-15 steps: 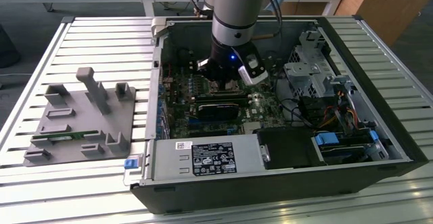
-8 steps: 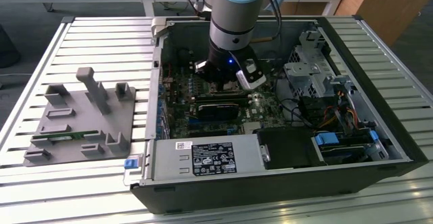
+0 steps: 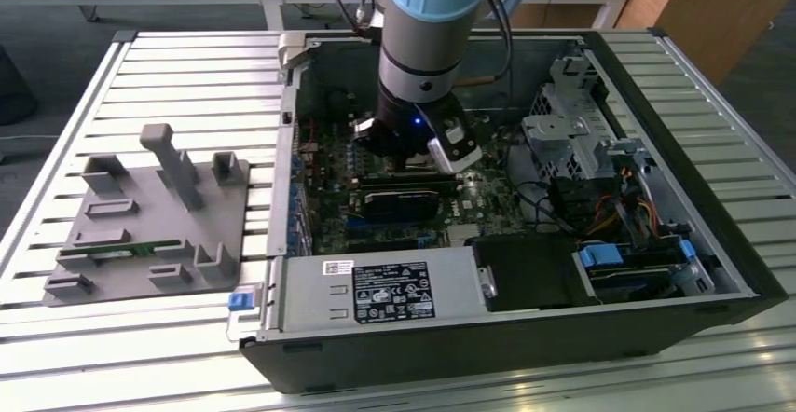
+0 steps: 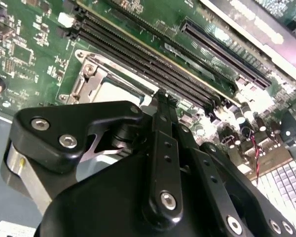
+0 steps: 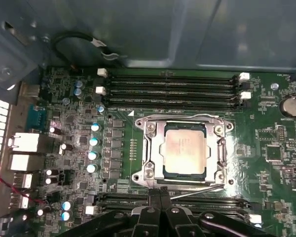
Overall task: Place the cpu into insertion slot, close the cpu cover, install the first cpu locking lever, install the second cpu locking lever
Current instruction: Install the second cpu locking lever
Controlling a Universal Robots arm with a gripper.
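While the cpu (image 5: pixel 185 150) sits in the insertion slot (image 5: pixel 153 148) under the closed cpu cover (image 5: pixel 160 174), the gripper (image 5: pixel 160 193), fingers pressed together, hovers at a locking lever (image 5: pixel 197 191); a slip could scrape the motherboard (image 5: pixel 271 148).

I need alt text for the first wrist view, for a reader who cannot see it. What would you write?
A silver-topped cpu sits in the insertion slot on a green motherboard, with the silver cpu cover framing it. Long black memory slots run on both sides of the socket. The black gripper is at the socket's edge, its fingers together.
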